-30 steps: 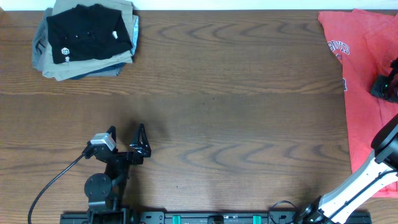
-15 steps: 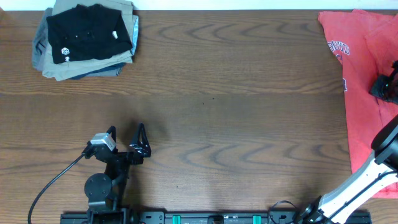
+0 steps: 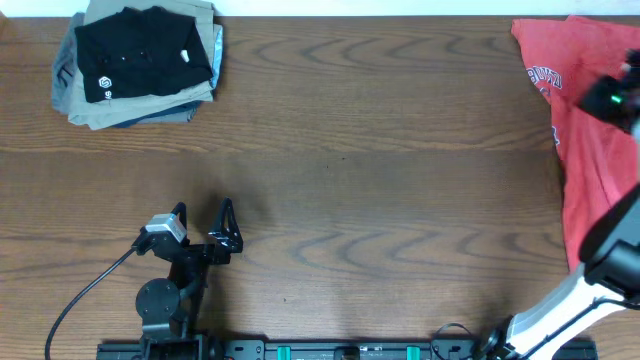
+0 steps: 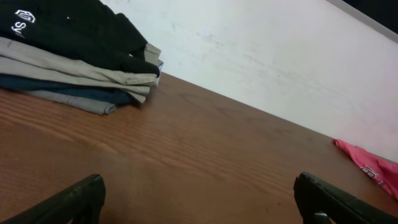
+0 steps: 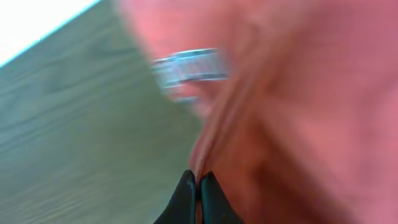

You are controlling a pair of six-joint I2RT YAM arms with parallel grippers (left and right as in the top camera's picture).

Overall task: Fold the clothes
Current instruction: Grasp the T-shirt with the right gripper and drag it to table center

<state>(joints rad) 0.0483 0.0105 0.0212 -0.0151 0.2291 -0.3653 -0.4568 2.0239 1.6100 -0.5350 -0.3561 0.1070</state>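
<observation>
Right gripper (image 3: 615, 98): jaws closed tip to tip on a raised ridge of the coral-red T-shirt (image 3: 590, 170); the cloth spreads beneath and on both sides of the fingertips, so the pinch appears intended to lift or drag the shirt toward bare table (image 3: 380, 200); the wrist view is motion-blurred.

Left gripper (image 4: 199, 208): jaws fully spread, holding nothing, well above the wood; the T-shirt lies well apart, far to its right; the parked pose is judged to leave the working area free.

Folded stack (image 3: 140, 65): ahead and left of the left gripper, away from the work.

Markings: white chest lettering (image 3: 541, 78) not legible; black shirt logo (image 4: 22, 18) shows what looks like "Sy", the rest cut off.
</observation>
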